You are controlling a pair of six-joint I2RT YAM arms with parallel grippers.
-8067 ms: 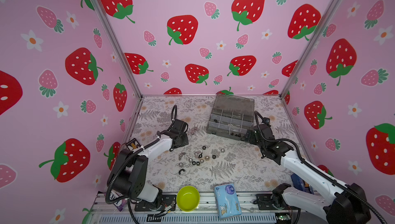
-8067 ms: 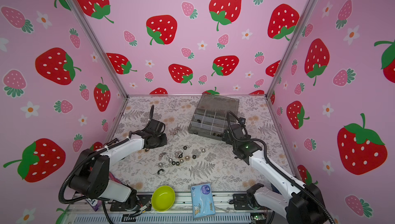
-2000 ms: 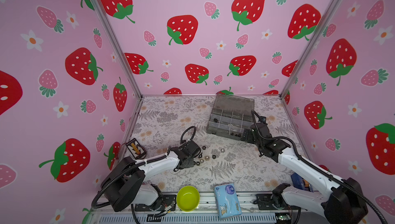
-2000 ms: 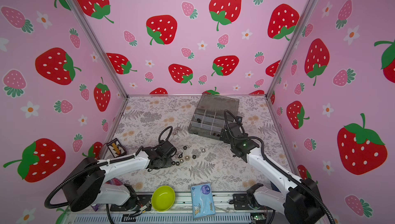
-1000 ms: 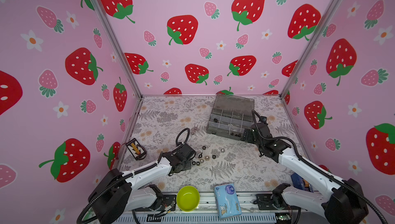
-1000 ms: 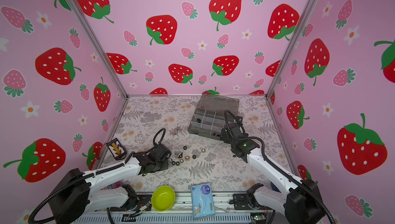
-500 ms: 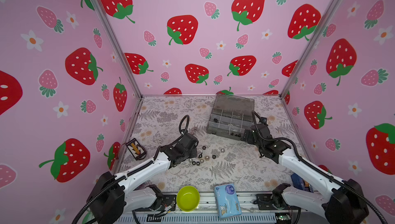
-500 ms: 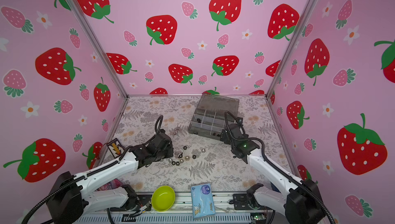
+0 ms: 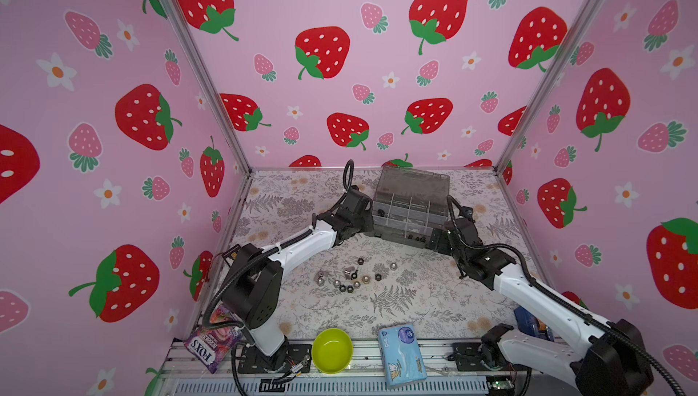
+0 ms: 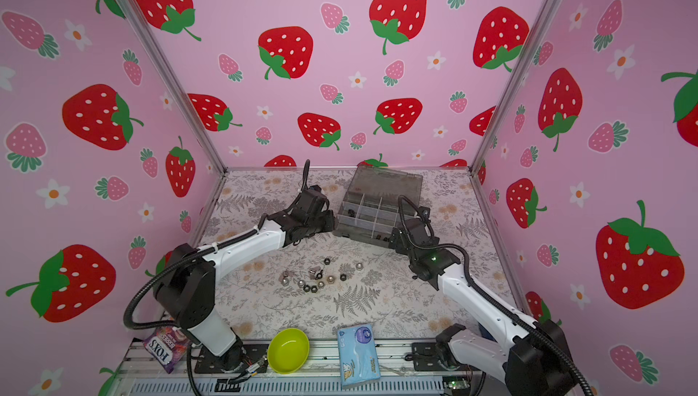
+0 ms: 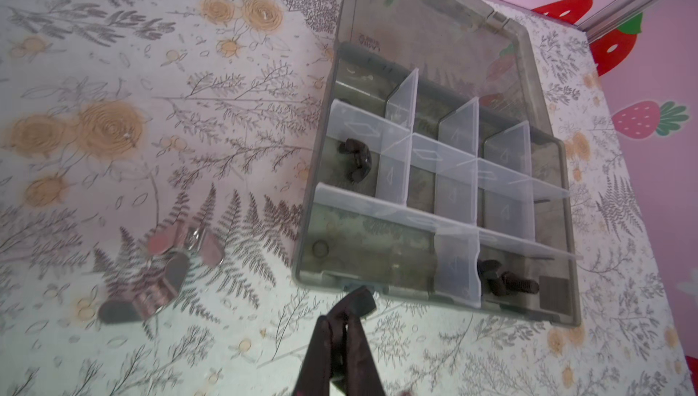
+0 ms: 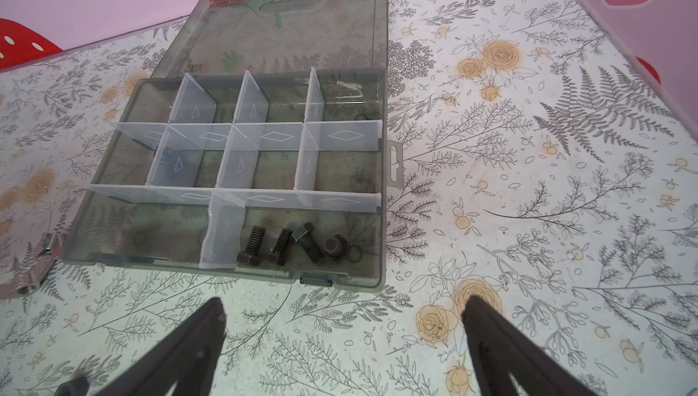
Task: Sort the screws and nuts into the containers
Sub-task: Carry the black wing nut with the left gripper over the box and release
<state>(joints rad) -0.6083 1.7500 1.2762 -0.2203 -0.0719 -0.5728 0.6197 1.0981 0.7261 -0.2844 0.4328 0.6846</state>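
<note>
Floral bench (image 9: 415,299) carries the organizer box (image 12: 381,224); black screws (image 12: 281,246) lie in its front compartment, just beyond the spread right hand (image 12: 343,311). Pressed together, the left hand (image 11: 342,324) is at the box's front wall.

Pink strawberry-print walls (image 9: 264,8), metal corner posts (image 9: 206,84) — fern-and-rose patterned tabletop (image 9: 434,307)

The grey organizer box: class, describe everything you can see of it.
The organizer box is smoky-grey translucent plastic, lying flat on the floral table cover towards the back wall, its hinged lid open and leaning back. Clear dividers split it into small compartments. One front compartment holds short black screws; an end compartment of the middle row holds a dark piece. The shut left gripper hangs at its front edge; whether it touches is unclear.
</note>
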